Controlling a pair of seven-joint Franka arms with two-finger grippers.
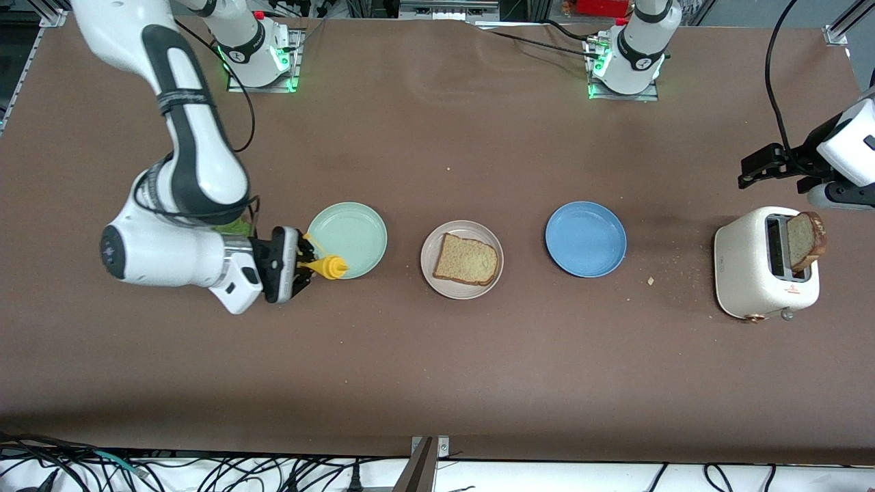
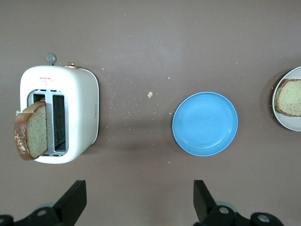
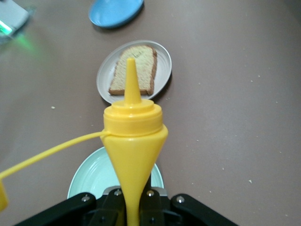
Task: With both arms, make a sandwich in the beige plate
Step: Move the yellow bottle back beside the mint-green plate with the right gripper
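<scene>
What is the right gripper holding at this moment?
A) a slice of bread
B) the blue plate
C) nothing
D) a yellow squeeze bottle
D. The right gripper is shut on the yellow squeeze bottle over the edge of the mint-green plate, its nozzle aimed toward the bread slice on the beige plate.

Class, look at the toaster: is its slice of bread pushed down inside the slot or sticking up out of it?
Sticking up. The bread slice rises well above the toaster top and leans outward, its crust clear of the slot; the other slot looks empty.
</scene>
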